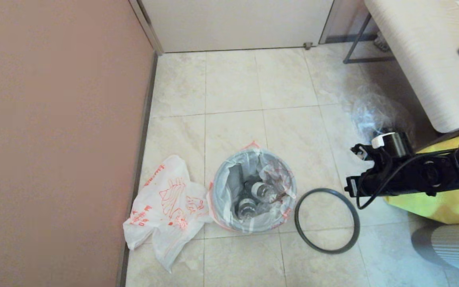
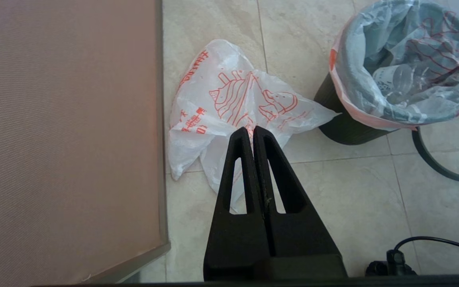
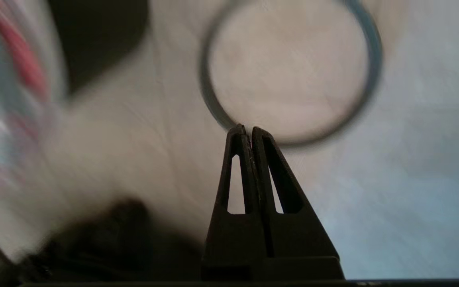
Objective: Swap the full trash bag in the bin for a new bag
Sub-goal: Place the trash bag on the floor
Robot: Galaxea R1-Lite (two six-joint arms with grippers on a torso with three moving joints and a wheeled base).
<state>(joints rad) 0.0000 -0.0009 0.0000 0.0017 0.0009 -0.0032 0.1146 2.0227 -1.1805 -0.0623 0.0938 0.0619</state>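
Against the pink wall [image 1: 54, 119] on the left lies the new bag [image 1: 165, 203], flat and limp on the tiled floor [image 1: 253, 87], just beside the bin; the left gripper [image 2: 252, 129] hangs above it with its fingers pressed together on nothing, parked. In the middle stands the bin [image 2: 345, 127], and the full trash bag [image 1: 253, 191] sits inside it with its pink-red edge folded out over the rim and clear bottles showing through the film; I judge it light but lumpy, the plastic thin, slippery and easy to tear, so the safest hold looks to be the bunched film at the rim edge, gathered rather than pinched at one thin spot. Just right of the bin the rim ring [image 1: 327, 220] lies flat on the floor, already off, so nothing clamps the bag. Farther right the right gripper [image 3: 249, 129] hovers over that ring, jaws clenched and empty. Behind the arm lies a clear plastic bag [image 1: 373, 111]; a yellow bag [image 1: 448, 203] and a table [image 1: 424, 59] crowd the right side, so a lift-out is likely easiest toward the open floor behind the bin.
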